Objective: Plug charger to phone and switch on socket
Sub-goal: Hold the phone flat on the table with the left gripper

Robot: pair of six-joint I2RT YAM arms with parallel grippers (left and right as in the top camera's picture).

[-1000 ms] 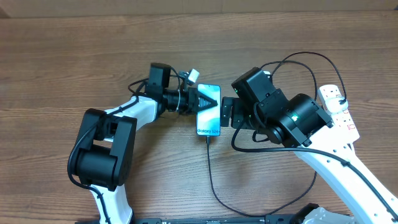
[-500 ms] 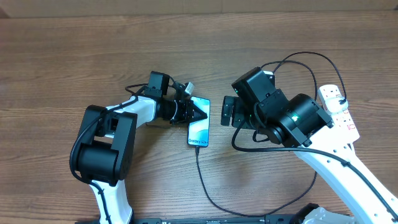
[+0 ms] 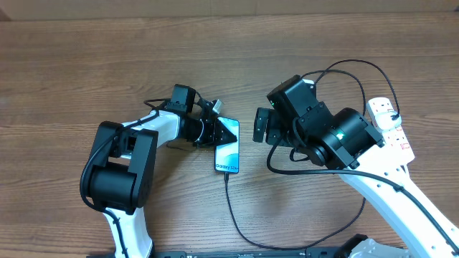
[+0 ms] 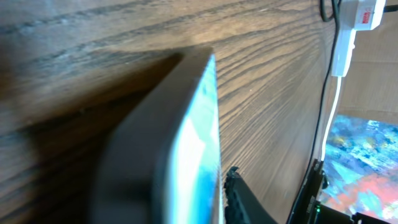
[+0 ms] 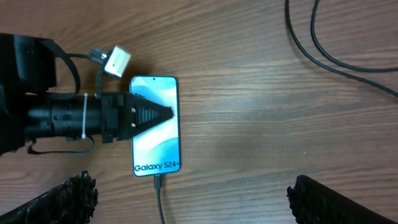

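The phone (image 3: 228,156) lay near the middle of the worktop (image 3: 72,72), screen up, its long axis running 12 to 6 o'clock with the printed name at the 6 o'clock end. The charger (image 5: 158,182) met that end with its small black tip set against the port, apparently seated. From there its thin cable trailed toward 6 o'clock and curved off to 4 o'clock. More black cable looped at 2 o'clock and reached the socket (image 3: 393,129), which sat against the 3 o'clock edge. Whether a plug filled any outlet there was too small to tell.

Bare wood stretched from the phone toward 12 o'clock. The table was clear at 3 o'clock, where the right claw (image 3: 262,129) hung high above it.

The left arm was folded at 8 o'clock, its forearm lying low and reaching toward 3 o'clock. The left claw (image 3: 231,132) tapered to a point over the phone's 12 o'clock half, crossing in from the 9 o'clock edge. Its wrist camera saw the phone's edge, blurred and very close. I could not tell whether that claw pinched the phone or merely lay over it.

The right arm rose from 5 o'clock and leaned toward 10 o'clock, wrist bent downward. Its claw was spread wide, holding nothing.
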